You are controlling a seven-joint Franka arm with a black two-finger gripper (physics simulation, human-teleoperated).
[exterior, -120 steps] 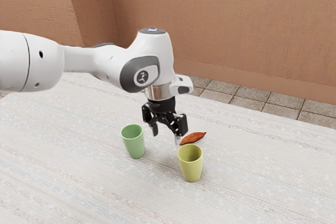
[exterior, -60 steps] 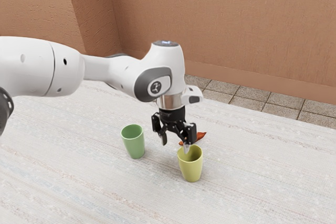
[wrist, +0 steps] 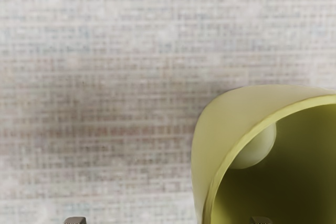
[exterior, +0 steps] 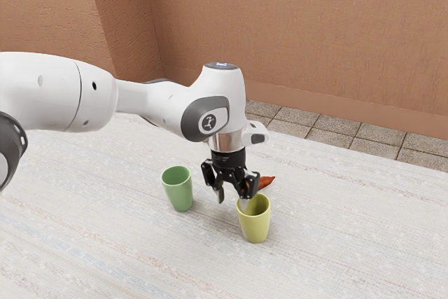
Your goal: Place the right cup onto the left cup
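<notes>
The yellow-green cup [exterior: 255, 223] stands upright toward the exterior view's right, and the green cup [exterior: 179, 192] is upright to its left. My gripper [exterior: 232, 201] is low between the two, open and holding nothing. One fingertip is at the yellow-green cup's near-left rim; the other is out over the gap toward the green cup. In the wrist view the yellow-green cup [wrist: 218, 145] has its mouth facing up, and tips of the gripper [wrist: 168, 220] appear at the lower edge, one of them over that mouth. Whether it touches the rim, I cannot tell.
A reddish-orange, pepper-like object [exterior: 266, 183] lies behind the yellow-green cup, partly hidden by my hand. The pale cloth-covered table [exterior: 336, 236] ends at a tiled floor in front of a brown wall.
My hand has come down and moved toward the exterior view's right, close to the yellow-green cup's rim, with a slight shift back left lately. Both cups have stayed put.
</notes>
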